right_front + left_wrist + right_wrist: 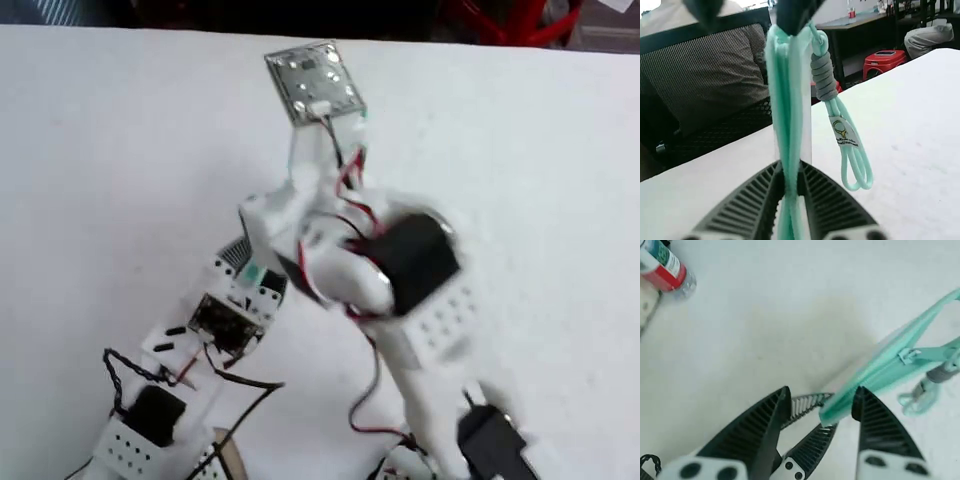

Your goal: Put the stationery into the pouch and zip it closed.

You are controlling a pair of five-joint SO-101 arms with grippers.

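The pouch [790, 100] is clear with mint-green edging and stands upright off the white table. My left gripper [790, 170] is shut on its lower edge. A mint cord with a grey bead [822, 75] hangs from the zipper end. In the right wrist view the pouch [885, 365] runs slantwise, its corner between the fingers of my open right gripper [822, 392], which do not press on it. The zipper pull [907, 356] lies farther along the edge. The left gripper's ribbed fingers [810, 440] show beneath. In the high view a bit of the pouch [250, 272] peeks from under the arms.
A small cylinder with a red, white and green label [662, 265] lies on the table some way off. The right arm [400, 260] stretches across the table's middle and the left arm [225, 325] sits at the lower left. Chairs and a red stool [885, 57] stand beyond the table.
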